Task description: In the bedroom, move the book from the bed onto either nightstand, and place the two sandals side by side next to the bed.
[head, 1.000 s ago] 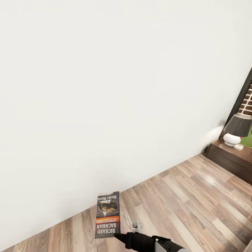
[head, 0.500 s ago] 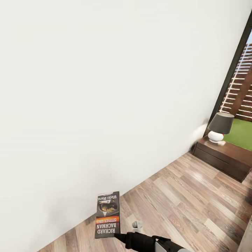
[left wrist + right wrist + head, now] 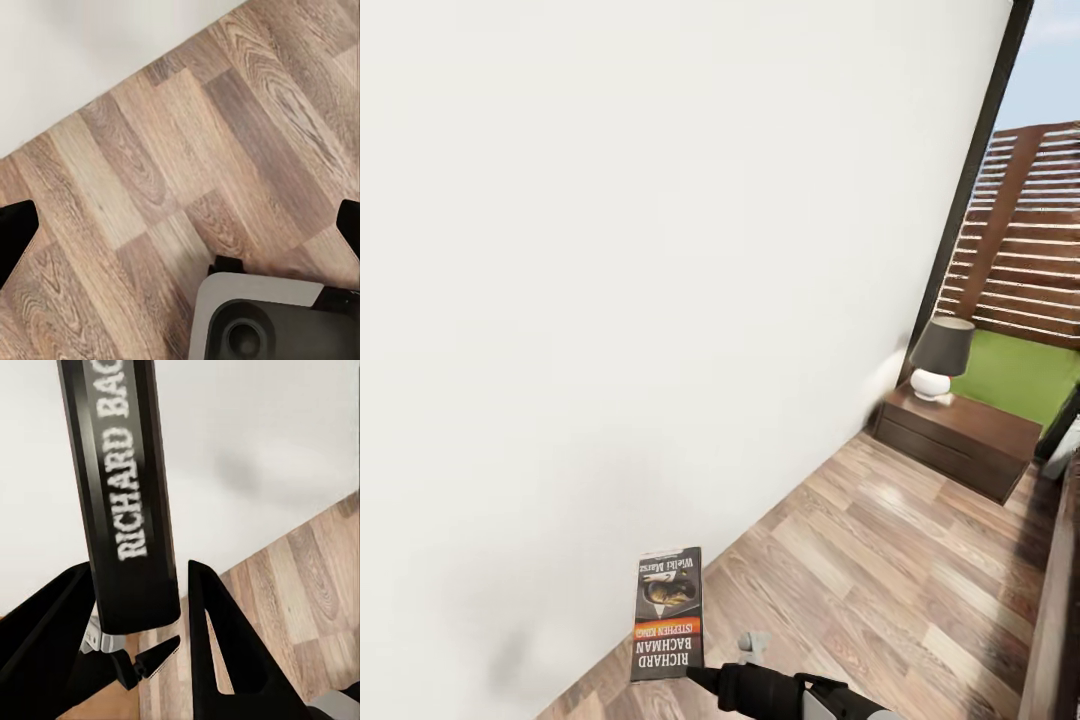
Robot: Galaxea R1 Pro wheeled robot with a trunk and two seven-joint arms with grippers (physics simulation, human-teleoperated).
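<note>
Head view: I have the book (image 3: 668,613) carried out in front of me, cover up, lettering upside down to my eye, held by its near edge in the right end effector (image 3: 700,679). It hangs over the wood floor (image 3: 880,580) close to the white wall (image 3: 610,280). The nightstand (image 3: 958,437) stands well beyond the book, against that same wall, with a dark-shaded lamp (image 3: 938,356) on the top's wall-side end; the rest of the top looks bare. Beyond the nightstand a tall dark window frame (image 3: 972,170) shows a slatted fence and grass outside.

Left wrist view: the left end effector (image 3: 180,232) looks down at plank floor with a strip of wall; its 2 dark fingertips (image 3: 15,232) sit far apart with nothing between them, so it is open and empty. A grey part of the rig shows beneath it.

Right wrist view: the book's black spine, reading "RICHARD BAC…", runs up between the 2 black fingers (image 3: 214,637), which clamp its lower end.

I judge that I am in the carry step, book lifted and heading for the nightstand. Next I need to close on the nightstand, bring the book above the bare part of its top away from the lamp, lower it flat and let go. The sandals are yet to be dealt with.
</note>
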